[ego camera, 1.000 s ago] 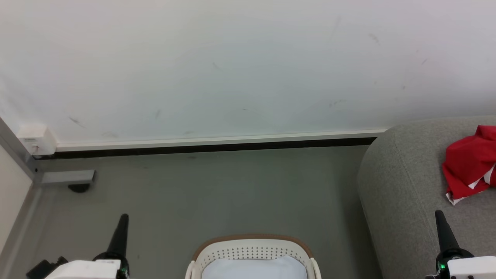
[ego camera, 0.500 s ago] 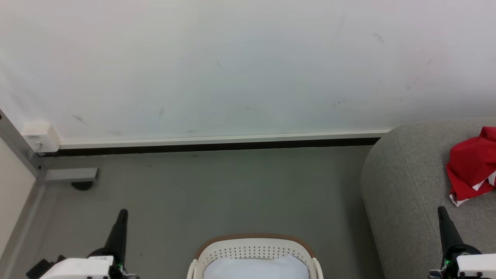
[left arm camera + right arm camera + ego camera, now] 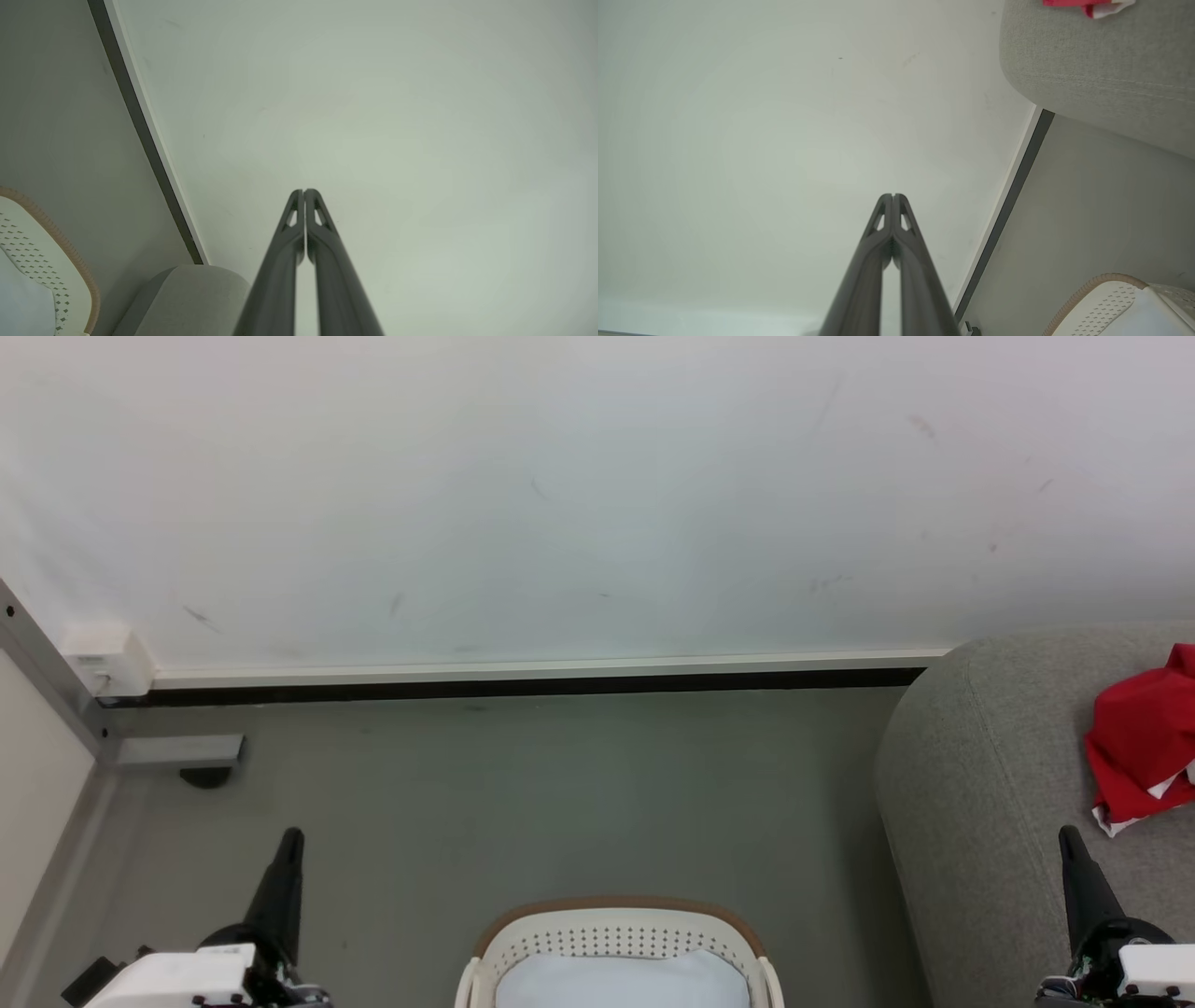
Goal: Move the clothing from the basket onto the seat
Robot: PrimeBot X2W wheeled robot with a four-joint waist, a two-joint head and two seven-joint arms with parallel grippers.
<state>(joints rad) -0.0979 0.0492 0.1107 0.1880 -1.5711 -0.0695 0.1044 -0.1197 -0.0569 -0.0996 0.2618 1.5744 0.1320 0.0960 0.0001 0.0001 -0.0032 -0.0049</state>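
While clothing (image 3: 1141,747) lies on seat (image 3: 980,784) | left pincer (image 3: 304,191) closed, empty | right pincer (image 3: 893,196) closed, empty

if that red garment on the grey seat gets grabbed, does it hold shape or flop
Probably floppy: the clothing lies crumpled in soft folds on the seat, so a pinch would likely lift one fold while the rest hangs. It looks thin, so probably light for its bulk. Pushed, it would likely bunch on the textured upholstery rather than slide.

grey floor (image 3: 560,803) – white basket (image 3: 616,943), grey seat (image 3: 990,784) standing | seat – red clothing (image 3: 1144,747) on top
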